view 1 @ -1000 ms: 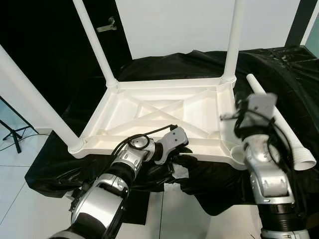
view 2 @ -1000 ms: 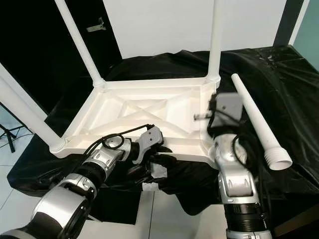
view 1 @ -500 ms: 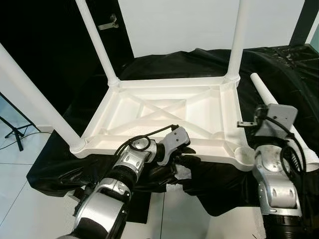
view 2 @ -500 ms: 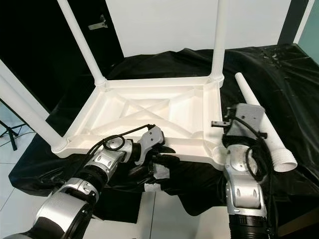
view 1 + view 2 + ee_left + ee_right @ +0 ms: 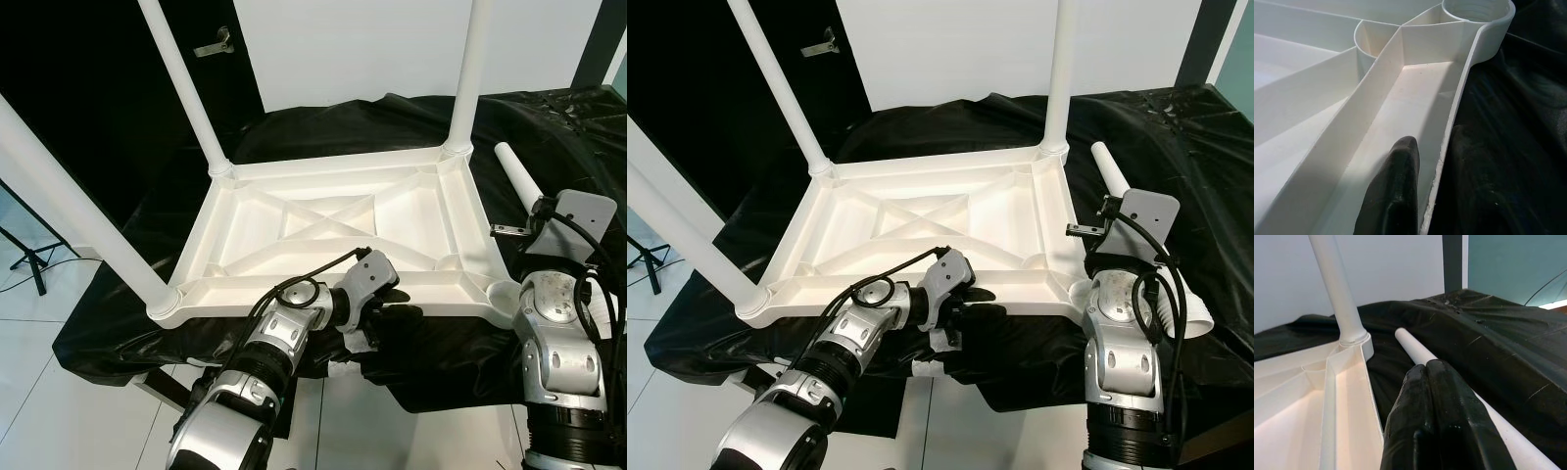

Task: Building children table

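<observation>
An upturned white children's table lies on a black cloth with three legs standing up, while the fourth leg lies loose on the cloth beside its right edge. The left gripper clamps the table's near rim, one finger inside the channel. The right gripper, fingers pressed together and empty, hovers over the loose leg.

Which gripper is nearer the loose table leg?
Right. The right gripper hovers just over the loose table leg, fingers together; the left gripper straddles the upturned table's near rim.
</observation>
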Controlling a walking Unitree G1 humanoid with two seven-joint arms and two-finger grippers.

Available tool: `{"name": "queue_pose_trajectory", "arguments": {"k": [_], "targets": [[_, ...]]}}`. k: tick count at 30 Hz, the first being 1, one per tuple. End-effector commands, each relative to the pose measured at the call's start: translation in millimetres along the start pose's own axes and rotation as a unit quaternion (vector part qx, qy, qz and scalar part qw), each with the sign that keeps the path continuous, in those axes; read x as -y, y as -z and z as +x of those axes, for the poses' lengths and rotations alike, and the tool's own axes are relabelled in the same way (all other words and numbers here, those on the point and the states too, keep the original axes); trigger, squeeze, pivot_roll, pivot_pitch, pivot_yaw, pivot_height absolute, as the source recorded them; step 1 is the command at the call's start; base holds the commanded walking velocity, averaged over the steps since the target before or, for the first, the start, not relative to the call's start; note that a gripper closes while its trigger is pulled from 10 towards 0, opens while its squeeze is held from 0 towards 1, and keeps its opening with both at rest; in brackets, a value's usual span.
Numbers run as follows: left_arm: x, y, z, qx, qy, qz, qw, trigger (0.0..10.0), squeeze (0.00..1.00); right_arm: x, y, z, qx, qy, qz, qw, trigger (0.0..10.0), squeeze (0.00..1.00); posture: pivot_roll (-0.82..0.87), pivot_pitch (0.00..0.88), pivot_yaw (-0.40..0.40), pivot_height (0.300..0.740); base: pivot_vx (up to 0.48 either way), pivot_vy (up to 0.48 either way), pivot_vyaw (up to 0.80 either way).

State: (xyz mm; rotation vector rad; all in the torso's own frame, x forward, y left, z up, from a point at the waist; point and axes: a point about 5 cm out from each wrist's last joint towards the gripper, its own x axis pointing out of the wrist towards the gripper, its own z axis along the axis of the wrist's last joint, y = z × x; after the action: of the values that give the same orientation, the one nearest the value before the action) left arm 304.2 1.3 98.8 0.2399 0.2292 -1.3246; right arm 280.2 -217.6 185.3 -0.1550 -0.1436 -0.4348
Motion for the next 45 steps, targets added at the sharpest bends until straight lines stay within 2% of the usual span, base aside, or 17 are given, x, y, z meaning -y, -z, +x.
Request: {"name": "queue_pose_trajectory", "arguments": {"k": [1,2,5,7,9,11,12,15,18,19,23,27,32,35,39,40,45], "targets": [[4.3,31,-0.5,-0.049,-0.078,-0.028,0.995,10.0,0.27,-4.8,2,1.0,-0.015,-0.012,0.003,1.000,10.0,0.00,-0.20,0.000,0.087,0.740,0.000,0.000,0.00],[4.2,34,-4.7,-0.052,-0.070,-0.020,0.996,10.0,1.00,-5.2,4,0.5,-0.019,-0.014,0.001,1.000,10.0,0.00,-0.20,0.000,0.086,0.740,0.000,0.000,0.00],[2.5,37,-11.8,-0.048,-0.069,-0.016,0.996,10.0,1.00,-6.3,6,-0.7,-0.025,-0.018,0.000,1.000,10.0,0.00,-0.20,0.000,0.085,0.740,0.000,0.000,0.00],[1.6,32,-14.6,-0.019,-0.071,-0.017,0.997,10.0,1.00,-6.8,6,-1.7,-0.027,-0.019,0.001,0.999,10.0,0.00,-0.20,0.000,0.084,0.740,0.000,0.000,0.00],[5.5,19,-16.6,0.031,-0.034,-0.025,0.999,10.0,0.95,-6.6,6,-2.0,-0.027,-0.019,0.000,0.999,10.0,0.00,-0.20,0.000,0.084,0.740,0.000,0.000,0.00],[7.2,14,-17.5,0.046,-0.020,-0.028,0.998,10.0,0.95,-6.4,6,-2.0,-0.028,-0.019,0.000,0.999,10.0,0.00,-0.20,0.000,0.084,0.740,0.000,0.000,0.00],[9.3,2,-22.6,0.090,0.018,-0.041,0.995,10.0,0.00,-5.5,6,-1.8,-0.029,-0.018,-0.001,0.999,10.0,0.00,-0.20,0.000,0.080,0.740,0.000,0.000,0.00],[12.1,-26,-40.5,0.177,0.103,-0.045,0.978,10.0,0.00,-2.8,5,0.0,-0.030,-0.017,-0.002,0.999,10.0,0.00,-0.20,0.000,0.077,0.740,0.000,0.000,0.00],[8.8,-29,-44.7,0.186,0.109,-0.041,0.976,10.0,0.00,-0.6,3,1.3,-0.025,-0.017,0.007,1.000,10.0,0.00,-0.20,0.000,0.076,0.740,0.000,0.000,0.00],[3.9,-30,-44.8,0.188,0.093,-0.042,0.977,10.0,0.00,2.2,1,2.7,-0.024,-0.018,0.014,0.999,10.0,1.00,-0.20,0.000,0.076,0.740,0.000,0.000,0.00],[-1.3,-28,-39.7,0.179,0.064,-0.039,0.981,10.0,0.00,12.7,5,6.1,-0.046,-0.006,0.016,0.999,10.0,1.00,-0.21,0.000,0.078,0.740,0.000,0.000,0.00],[5.5,-28,-36.0,0.177,0.076,-0.049,0.980,10.0,0.00,33.1,18,8.1,-0.107,0.021,-0.006,0.994,10.0,1.00,-0.21,0.000,0.081,0.740,0.000,0.000,0.00],[10.1,-28,-33.8,0.173,0.089,-0.057,0.979,10.0,0.00,51.9,21,8.6,-0.145,0.047,-0.022,0.988,10.0,1.00,-0.22,0.000,0.080,0.740,0.000,0.000,0.00],[9.7,-28,-30.4,0.170,0.090,-0.058,0.980,10.0,0.00,57.3,28,10.2,-0.189,0.029,-0.055,0.980,10.0,1.00,-0.23,0.000,0.084,0.740,0.000,0.000,0.00],[9.9,-28,-29.8,0.169,0.090,-0.057,0.980,10.0,0.00,57.9,31,10.2,-0.199,0.024,-0.059,0.978,10.0,1.00,-0.23,0.000,0.084,0.740,0.000,0.000,0.00],[10.4,-28,-29.0,0.167,0.091,-0.055,0.980,10.0,0.00,56.3,36,9.2,-0.213,0.005,-0.059,0.975,10.0,0.00,-0.22,0.000,0.083,0.740,0.000,0.000,0.00],[11.8,-28,-27.4,0.163,0.087,-0.055,0.981,10.0,0.00,56.3,47,6.8,-0.250,-0.032,-0.064,0.966,10.0,0.00,-0.22,0.000,0.081,0.740,0.000,0.000,0.00]]}}
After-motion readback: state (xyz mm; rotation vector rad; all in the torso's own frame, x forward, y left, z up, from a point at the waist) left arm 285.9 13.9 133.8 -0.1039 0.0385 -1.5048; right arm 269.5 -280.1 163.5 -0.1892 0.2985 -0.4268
